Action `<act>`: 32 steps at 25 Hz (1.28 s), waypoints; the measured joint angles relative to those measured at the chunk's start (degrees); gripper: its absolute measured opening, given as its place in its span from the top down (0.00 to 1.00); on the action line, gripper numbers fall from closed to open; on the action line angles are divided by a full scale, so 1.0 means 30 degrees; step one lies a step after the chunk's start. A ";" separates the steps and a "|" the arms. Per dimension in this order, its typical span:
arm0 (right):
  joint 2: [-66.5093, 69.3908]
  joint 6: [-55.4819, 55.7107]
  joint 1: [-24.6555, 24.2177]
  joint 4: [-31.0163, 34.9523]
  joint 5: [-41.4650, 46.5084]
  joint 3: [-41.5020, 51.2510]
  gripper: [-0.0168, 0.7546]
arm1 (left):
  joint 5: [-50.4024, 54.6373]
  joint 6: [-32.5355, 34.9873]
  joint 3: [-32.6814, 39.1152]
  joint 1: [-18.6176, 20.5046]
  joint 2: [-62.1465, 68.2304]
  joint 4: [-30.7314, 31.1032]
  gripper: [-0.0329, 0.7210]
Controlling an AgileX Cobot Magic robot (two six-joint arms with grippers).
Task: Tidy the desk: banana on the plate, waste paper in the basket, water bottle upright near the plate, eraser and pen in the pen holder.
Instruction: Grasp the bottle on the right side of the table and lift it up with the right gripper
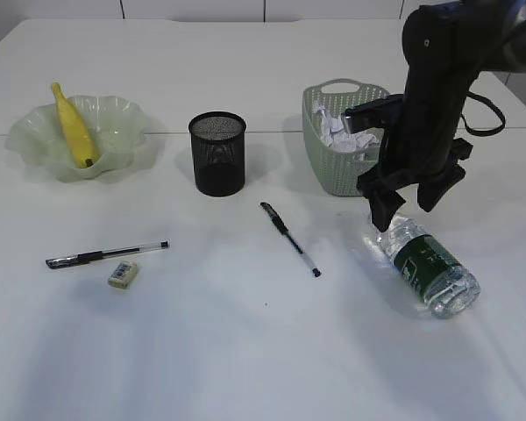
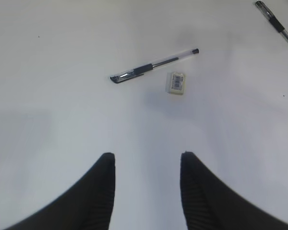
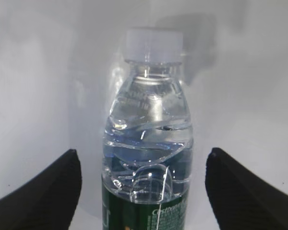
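water bottle (image 1: 425, 265): clear plastic, dark green label, white cap; lying on its side at 4 o'clock on the desk, cap end toward the basket.
desk (image 1: 245, 351): plain white, flat; a seam crossing behind the containers.
room: white panelled wall at the far edge, at 12 o'clock.
plate (image 1: 35, 140): pale green, wavy rim, at 10 o'clock; holding the banana (image 1: 74, 132), dark tip toward the front.
pen holder (image 1: 217, 153): black mesh cup near 12 o'clock of centre; contents not visible.
basket (image 1: 329, 158): sage-green, woven-look, at 2 o'clock; crumpled waste paper (image 1: 342, 132) inside.
eraser (image 2: 176, 82): cream block with printed sleeve, at 8 o'clock, just beside a pen (image 2: 153, 65) without clearly touching it.
second pen (image 1: 290, 239): slanted, near the centre.
right gripper (image 3: 143, 182): spread wide to either side of the bottle's shoulder, touching nothing.
left gripper (image 2: 147, 167): half spread over bare desk, gripping nothing.
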 joint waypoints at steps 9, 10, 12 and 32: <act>0.1447 0.0000 0.0000 0.0214 0.0281 -0.1223 0.20 | 0.0000 0.0000 0.0000 0.0000 0.0000 0.0000 0.53; 0.1583 0.0000 0.0000 0.0214 0.0315 -0.1223 0.20 | 0.0000 0.0000 0.0000 0.0000 0.0000 0.0000 0.53; 0.1779 0.0000 0.0000 0.0214 0.0361 -0.1223 0.20 | 0.0000 0.0000 0.0000 0.0000 0.0000 0.0000 0.53; 0.2760 0.0033 0.0000 0.0139 0.0361 -0.1265 0.27 | -0.0009 0.0000 0.0000 0.0000 0.0000 0.0000 0.53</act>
